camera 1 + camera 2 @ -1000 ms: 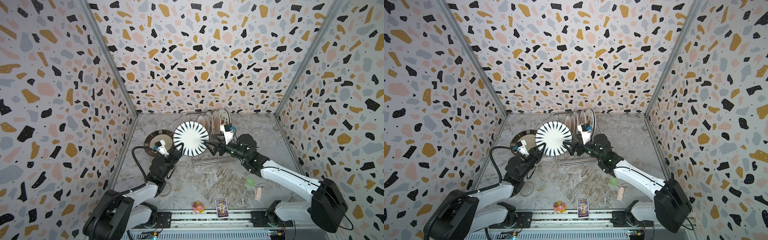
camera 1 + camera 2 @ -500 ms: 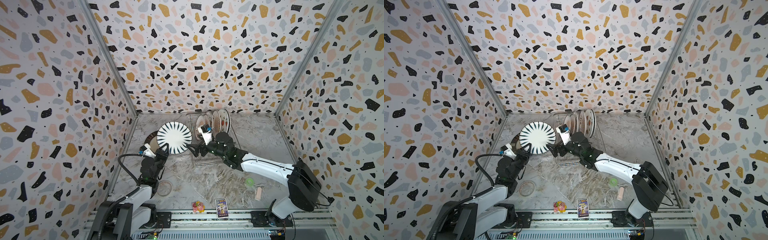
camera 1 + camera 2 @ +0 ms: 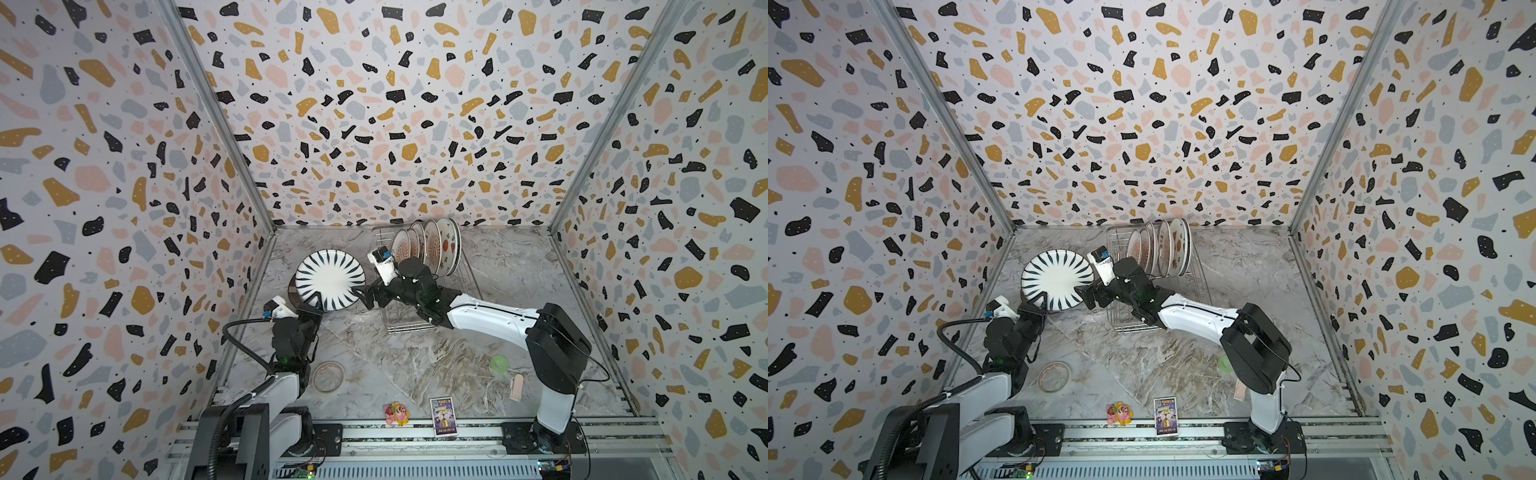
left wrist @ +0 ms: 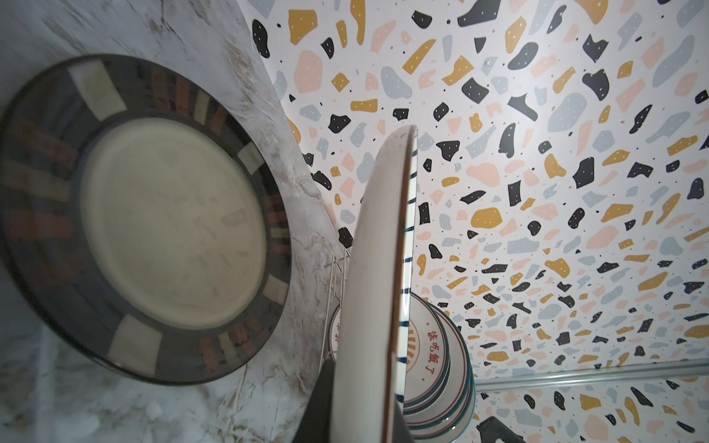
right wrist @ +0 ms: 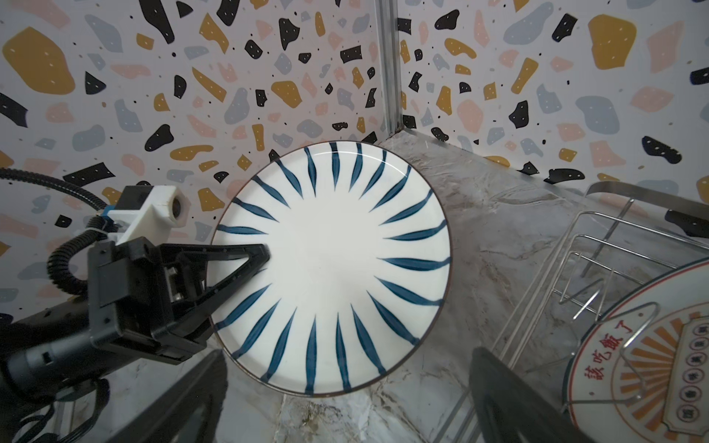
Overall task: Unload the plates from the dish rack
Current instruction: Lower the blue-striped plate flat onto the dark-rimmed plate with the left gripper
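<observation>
Striped plate (image 3: 330,276) farther left than before, seemingly in left tool (image 3: 316,298) alone

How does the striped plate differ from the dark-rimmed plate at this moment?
Look: the striped plate is white with dark radial strokes; the dark-rimmed plate has a cream centre inside a dark patchwork band.
Support: the left gripper pinches the striped plate's rim and holds it up; the dark-rimmed plate lies on the table.
Pose: the striped plate is tilted, the dark-rimmed plate flat.
Both are round and out of the dish rack.
</observation>
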